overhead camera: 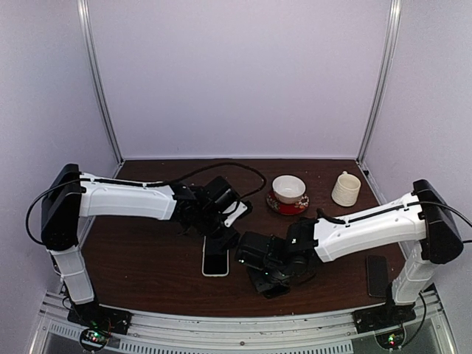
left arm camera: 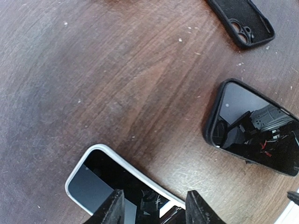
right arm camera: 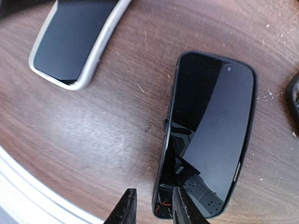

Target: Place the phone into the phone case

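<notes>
1. Left arm [overhead camera: 125, 199]: reaches in from 9 o'clock toward the table centre.
2. Left gripper [left arm camera: 155, 192]: jaws stand partly apart. The tips sit over the far part of the white-rimmed phone [left arm camera: 100, 179]. One fingertip [left arm camera: 117, 205] is over the screen and the other is just past a long edge. The tips do not span the phone's width, so nothing is clamped. Whether a tip touches the glass cannot be told.
3. White-rimmed phone: lies flat and screen up on the wooden table [overhead camera: 147, 265], just off centre toward 8 o'clock.
4. Right gripper [right arm camera: 153, 190]: jaws stand narrowly apart. One long edge of the black phone [right arm camera: 208, 130] shows in the gap. The gripper has hold of nothing visible; contact with that edge cannot be told.
5. Black phone: lies flat and screen up at 5 o'clock from the table centre, near the white-rimmed phone but not touching it. A black rim runs all round the glass, so the phone appears seated in the phone case [right arm camera: 253, 116].
6. Bowl [overhead camera: 288, 187]: stands on a red saucer [overhead camera: 286, 206] at 1 o'clock.
7. Mug [overhead camera: 345, 189]: stands upright at 2 o'clock, apart from the bowl.
8. Empty black case [left arm camera: 243, 21]: lies open side up, camera cut-out visible, at 4 o'clock near the table's right edge and well apart from both phones.
9. Right arm [overhead camera: 369, 225]: reaches in from 3 o'clock.
</notes>
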`<state>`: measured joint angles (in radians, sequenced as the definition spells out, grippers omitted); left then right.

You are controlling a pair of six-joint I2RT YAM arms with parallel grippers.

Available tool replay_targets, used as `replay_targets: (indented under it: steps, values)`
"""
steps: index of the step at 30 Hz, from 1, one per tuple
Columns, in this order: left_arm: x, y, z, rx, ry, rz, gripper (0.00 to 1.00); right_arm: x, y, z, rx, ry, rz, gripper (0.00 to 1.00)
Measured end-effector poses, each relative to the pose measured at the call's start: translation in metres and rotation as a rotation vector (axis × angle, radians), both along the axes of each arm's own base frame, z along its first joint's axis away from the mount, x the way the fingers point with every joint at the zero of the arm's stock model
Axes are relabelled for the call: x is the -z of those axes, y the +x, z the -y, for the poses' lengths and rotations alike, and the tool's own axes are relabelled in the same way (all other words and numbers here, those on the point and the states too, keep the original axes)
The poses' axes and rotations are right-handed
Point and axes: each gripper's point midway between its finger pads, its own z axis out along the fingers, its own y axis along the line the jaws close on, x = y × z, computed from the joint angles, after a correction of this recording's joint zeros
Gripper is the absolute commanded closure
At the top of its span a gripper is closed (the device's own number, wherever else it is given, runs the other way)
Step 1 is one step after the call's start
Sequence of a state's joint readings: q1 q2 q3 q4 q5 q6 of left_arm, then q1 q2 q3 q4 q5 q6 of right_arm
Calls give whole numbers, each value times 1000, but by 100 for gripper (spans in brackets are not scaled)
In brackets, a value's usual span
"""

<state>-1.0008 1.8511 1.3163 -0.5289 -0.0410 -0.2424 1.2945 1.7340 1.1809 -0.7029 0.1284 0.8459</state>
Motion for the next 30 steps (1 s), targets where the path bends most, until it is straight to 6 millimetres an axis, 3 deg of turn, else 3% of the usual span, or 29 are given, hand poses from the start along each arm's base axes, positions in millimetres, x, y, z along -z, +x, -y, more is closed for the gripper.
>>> replay_targets:
  steps: [7, 11, 30]
  values:
    - [-2, 13, -14, -52, -11, -5, 51, 34, -3, 13, -4, -121, -29, 89]
    - [-2, 14, -15, -60, -15, -5, 51, 34, -4, 12, 13, -109, -29, 97]
    - [-3, 14, -14, -57, -18, -6, 51, 43, -6, 17, 36, -222, 33, 96]
